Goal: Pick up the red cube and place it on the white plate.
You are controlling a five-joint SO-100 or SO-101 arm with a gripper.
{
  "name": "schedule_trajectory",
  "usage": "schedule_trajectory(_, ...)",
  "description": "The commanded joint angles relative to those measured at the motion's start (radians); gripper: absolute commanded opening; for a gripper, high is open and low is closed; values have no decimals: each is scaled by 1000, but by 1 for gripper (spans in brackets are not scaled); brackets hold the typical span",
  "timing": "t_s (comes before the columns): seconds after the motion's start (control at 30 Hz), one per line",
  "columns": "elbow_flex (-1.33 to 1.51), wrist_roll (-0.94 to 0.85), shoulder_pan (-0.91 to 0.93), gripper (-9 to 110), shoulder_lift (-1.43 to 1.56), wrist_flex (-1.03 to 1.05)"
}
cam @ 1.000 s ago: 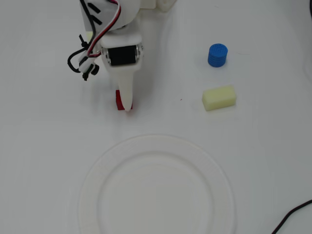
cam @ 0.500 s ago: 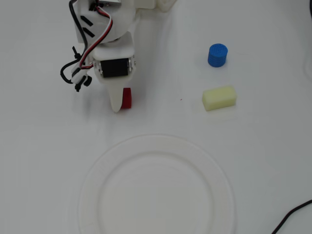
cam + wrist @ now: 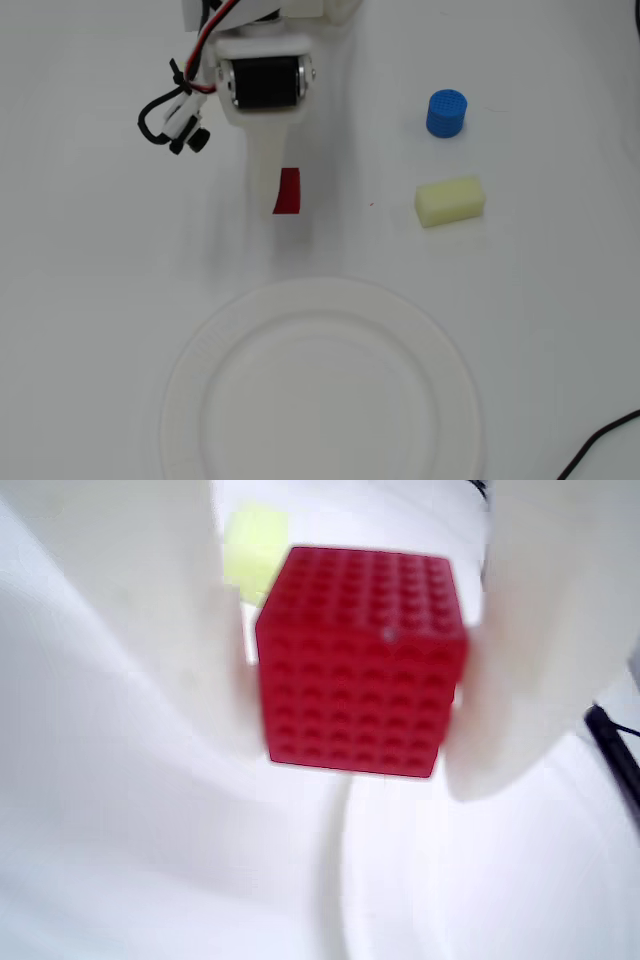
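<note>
The red cube (image 3: 289, 191) is clamped between the two white fingers of my gripper (image 3: 277, 195), left of centre in the overhead view, and a faint shadow lies on the table below it. In the wrist view the grid-textured red cube (image 3: 360, 660) fills the gap between the fingers of the gripper (image 3: 360, 715), which is shut on it. The white plate (image 3: 190, 370) lies below the gripper in the overhead view, apart from it. Part of the plate (image 3: 500, 880) curves across the lower right of the wrist view.
A pale yellow block (image 3: 450, 200) and a blue cylinder (image 3: 446, 113) rest to the right of the gripper. The yellow block (image 3: 255, 542) peeks out above the cube in the wrist view. A black cable (image 3: 600, 440) enters at the bottom right corner.
The gripper has shifted right and drawn back toward the top edge, carrying the red cube with it. The cube has moved right from its earlier spot and looks lifted.
</note>
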Motion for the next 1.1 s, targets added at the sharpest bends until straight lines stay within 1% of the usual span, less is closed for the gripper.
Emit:
schedule_trajectory(0.0, -92, 63, -37, 0, 23, -80)
schedule_trajectory(0.13, -232, 132, -63, 0, -127, -124)
schedule_trajectory(0.37, -488, 184, -49, 0, -437, -115)
schedule_trajectory(0.73, -580, 187, -87, 1, -543, -71)
schedule_trajectory(0.87, -614, 189, -94, 5, -560, -31)
schedule_trajectory(1.0, -667, 207, -83, 17, -563, 58)
schedule_trajectory(1.07, -709, 227, -78, 20, -563, 121)
